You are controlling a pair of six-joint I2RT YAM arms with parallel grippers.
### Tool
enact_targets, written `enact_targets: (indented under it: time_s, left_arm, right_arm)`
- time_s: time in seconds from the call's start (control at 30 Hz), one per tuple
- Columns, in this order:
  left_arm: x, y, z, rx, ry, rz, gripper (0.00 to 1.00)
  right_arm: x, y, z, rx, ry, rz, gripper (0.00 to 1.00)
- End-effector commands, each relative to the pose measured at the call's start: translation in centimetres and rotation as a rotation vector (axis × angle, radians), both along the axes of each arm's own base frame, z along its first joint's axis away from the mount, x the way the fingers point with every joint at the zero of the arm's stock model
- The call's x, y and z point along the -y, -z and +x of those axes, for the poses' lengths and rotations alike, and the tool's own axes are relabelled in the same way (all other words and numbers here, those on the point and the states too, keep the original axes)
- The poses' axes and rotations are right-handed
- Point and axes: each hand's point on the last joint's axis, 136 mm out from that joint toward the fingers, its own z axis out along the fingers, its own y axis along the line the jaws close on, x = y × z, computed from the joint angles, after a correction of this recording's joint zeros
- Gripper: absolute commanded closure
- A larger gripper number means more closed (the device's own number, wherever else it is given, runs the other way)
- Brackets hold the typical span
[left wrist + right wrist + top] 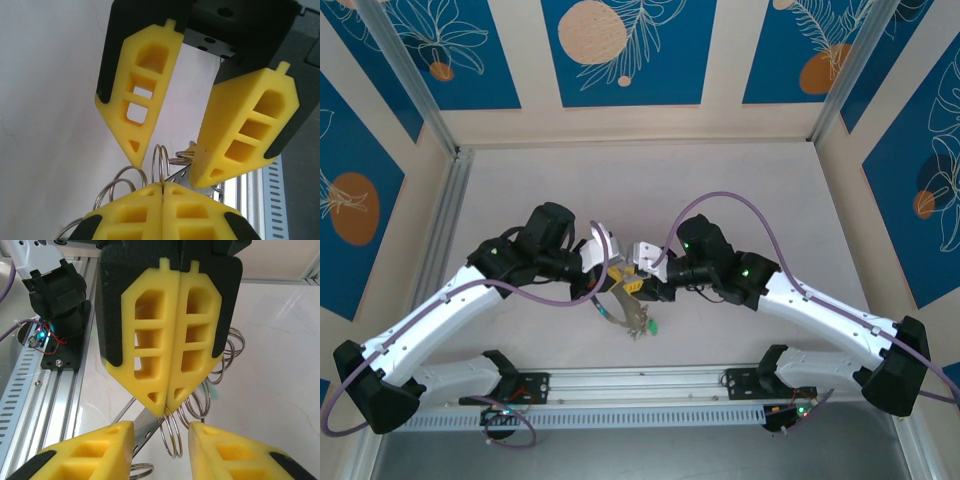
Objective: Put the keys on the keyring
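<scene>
1. Pinching hard, the left gripper has its yellow pads pressed flat together with no gap, clamped on the wire of the keyring. The doubled coil stands up straight out of the seam between the pads.
2. Facing it from the other side of the keyring, the right gripper has its jaws apart at a narrow-to-middling gap and holds nothing. Its fingers stand one on each side of the wire coil, tips close to it; I cannot tell whether either one touches.
3. Around the pinched coil, several smaller wire rings bunch just behind the keyring.
4. A flat silver metal piece slants just beside the keyring, under the left fingertips. I cannot tell whether it is the key, and no tag can be made out on it.
5. Below the keyring, seen from above, a small cluster with a green tag hangs down over the pale table.
</scene>
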Motion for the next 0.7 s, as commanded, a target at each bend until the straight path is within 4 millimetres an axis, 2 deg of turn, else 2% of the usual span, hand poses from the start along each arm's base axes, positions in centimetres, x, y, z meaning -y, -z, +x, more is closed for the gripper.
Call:
enact_targets:
  time_s: [0.0, 0.17, 0.37, 0.47, 0.53, 0.67]
  left_arm:
    - [0.8, -1.4, -0.8, 0.045, 0.064, -0.055, 1.0]
    - [0.8, -1.2, -0.7, 0.045, 0.058, -0.049, 1.0]
    - [0.7, -2.2, -0.7, 0.068, 0.039, -0.096, 0.98]
    - [0.8, -3.1, -1.1, 0.078, 0.039, -0.158, 0.73]
    - [0.9, -3.7, -1.5, 0.083, 0.046, -0.199, 0.65]
    - [1.0, -4.9, -2.0, 0.103, 0.057, -0.276, 0.61]
  right_arm:
    - [-0.3, -0.7, -0.3, 0.013, -0.021, 0.008, 0.77]
    - [-0.1, -0.8, -0.4, 0.008, -0.025, 0.011, 1.0]
    - [0.6, -1.6, -0.2, -0.023, 0.01, 0.087, 1.0]
    - [1.2, -3.0, -0.7, -0.037, 0.002, 0.196, 1.0]
    - [1.6, -3.9, -1.4, -0.038, -0.026, 0.265, 1.0]
    - [2.2, -5.3, -2.7, -0.019, -0.082, 0.364, 1.0]
